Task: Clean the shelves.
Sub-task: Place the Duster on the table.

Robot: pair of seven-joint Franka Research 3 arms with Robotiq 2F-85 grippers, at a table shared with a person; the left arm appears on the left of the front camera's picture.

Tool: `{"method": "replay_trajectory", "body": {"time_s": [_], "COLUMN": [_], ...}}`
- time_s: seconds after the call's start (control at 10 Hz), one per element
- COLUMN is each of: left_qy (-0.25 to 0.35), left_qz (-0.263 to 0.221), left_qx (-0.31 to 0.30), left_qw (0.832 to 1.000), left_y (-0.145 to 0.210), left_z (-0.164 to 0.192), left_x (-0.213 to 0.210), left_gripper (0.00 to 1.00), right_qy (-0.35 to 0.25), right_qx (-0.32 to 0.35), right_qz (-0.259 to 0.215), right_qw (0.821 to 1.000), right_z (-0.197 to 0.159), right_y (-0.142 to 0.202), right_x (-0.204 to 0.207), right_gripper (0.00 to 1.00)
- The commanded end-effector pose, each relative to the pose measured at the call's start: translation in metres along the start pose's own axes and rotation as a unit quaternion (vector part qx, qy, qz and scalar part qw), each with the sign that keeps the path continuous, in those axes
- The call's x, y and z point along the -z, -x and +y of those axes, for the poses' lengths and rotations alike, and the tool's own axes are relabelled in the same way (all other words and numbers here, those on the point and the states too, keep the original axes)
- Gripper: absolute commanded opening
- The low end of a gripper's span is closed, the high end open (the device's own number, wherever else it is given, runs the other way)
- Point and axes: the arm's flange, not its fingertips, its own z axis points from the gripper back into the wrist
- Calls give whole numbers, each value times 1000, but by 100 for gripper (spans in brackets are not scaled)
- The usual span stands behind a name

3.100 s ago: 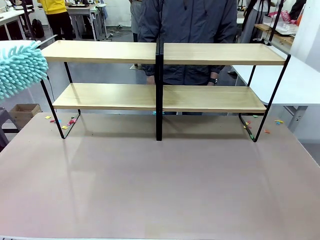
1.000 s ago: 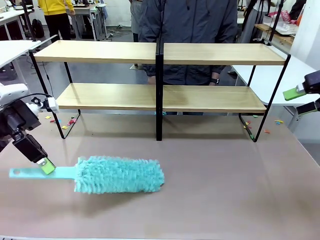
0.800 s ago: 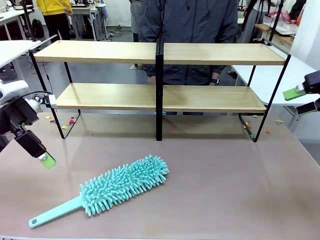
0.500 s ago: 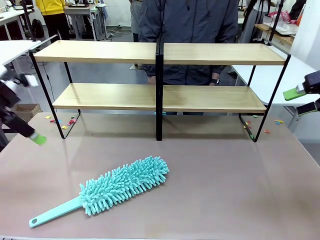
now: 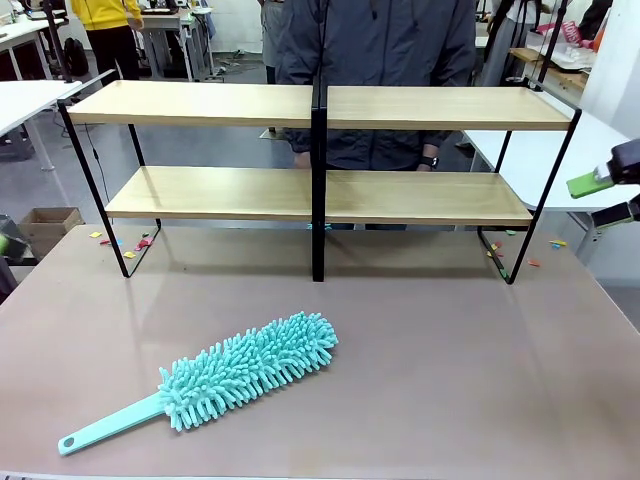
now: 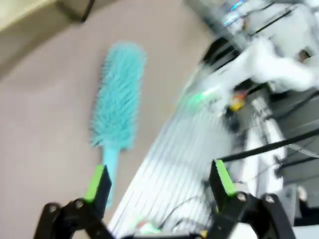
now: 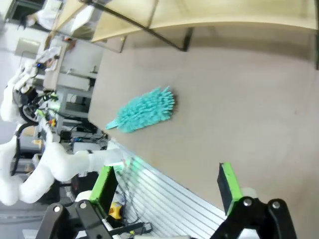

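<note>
The shelves (image 5: 320,190) stand at the far side of the table, two tiers of light-wood boards in a black frame. A teal fluffy duster (image 5: 235,375) lies flat on the table in front of them, handle toward the near left corner. My left gripper (image 6: 159,179) is open and holds nothing; it hovers off the table's edge, with the duster (image 6: 117,99) lying beyond its fingertips. My right gripper (image 5: 600,200) stands open at the far right, level with the lower shelf, also holding nothing. From the right wrist I see the duster (image 7: 144,109) and the shelves (image 7: 199,15).
A person in a dark jacket (image 5: 375,60) stands behind the shelves. Small coloured paper scraps (image 5: 125,243) lie by the rack's left leg, and more scraps (image 5: 497,255) by the right one. A white table (image 5: 600,160) is at the right.
My left gripper let go of the duster's handle and drew away to the left, out of the front view. The duster settled flat and turned slightly. The right gripper stayed put.
</note>
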Motion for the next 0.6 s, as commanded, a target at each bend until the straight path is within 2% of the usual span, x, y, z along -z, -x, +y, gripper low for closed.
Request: {"method": "replay_trajectory", "body": {"time_s": [0.0,0.1,0.2,0.3,0.4,0.5], "left_qy": [77,102,98,113,96,96], "left_qz": [-120,-152,-160,-148,-146,-146], "left_qx": [-43,-81,-102,-110,-67,-67], "left_qw": [989,980,977,976,982,982], "left_y": [-1,-2,-3,-3,4,4], "left_z": [8,7,8,9,6,6], "left_x": [-16,-19,-24,-30,-29,-29], "left_gripper": [100,100,100,100,100,100], "right_qy": [-119,-182,-210,-196,-167,-167], "right_qx": [37,79,98,79,52,52], "right_qz": [-5,-21,-56,-82,-28,-28], "right_qw": [992,980,971,974,984,984], "right_z": [14,17,21,26,20,20], "right_y": [-8,-7,-1,6,-5,-5], "right_x": [-29,-52,-76,-94,-57,-57], "right_gripper": [100,100,100,100,100,100]}}
